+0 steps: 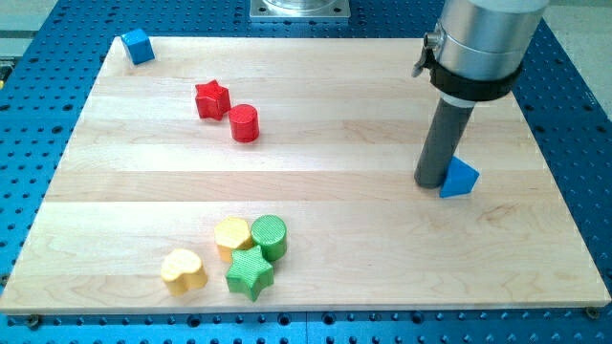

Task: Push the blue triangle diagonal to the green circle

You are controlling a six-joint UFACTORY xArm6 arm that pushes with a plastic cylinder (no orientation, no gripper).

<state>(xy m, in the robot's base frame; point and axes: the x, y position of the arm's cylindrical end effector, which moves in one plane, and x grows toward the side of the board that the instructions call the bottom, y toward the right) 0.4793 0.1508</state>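
The blue triangle (460,179) lies at the view's right, mid-height on the wooden board (316,143). My tip (431,182) stands on the board touching the triangle's left side. The green circle (270,235) stands near the view's bottom, left of centre, far to the lower left of the triangle. It touches a yellow hexagonal block (232,236) on its left and a green star (250,273) below it.
A yellow heart (183,271) lies left of the green star. A red star (212,98) and a red cylinder (245,123) sit at the upper left. A blue cube (138,46) sits at the board's top left corner.
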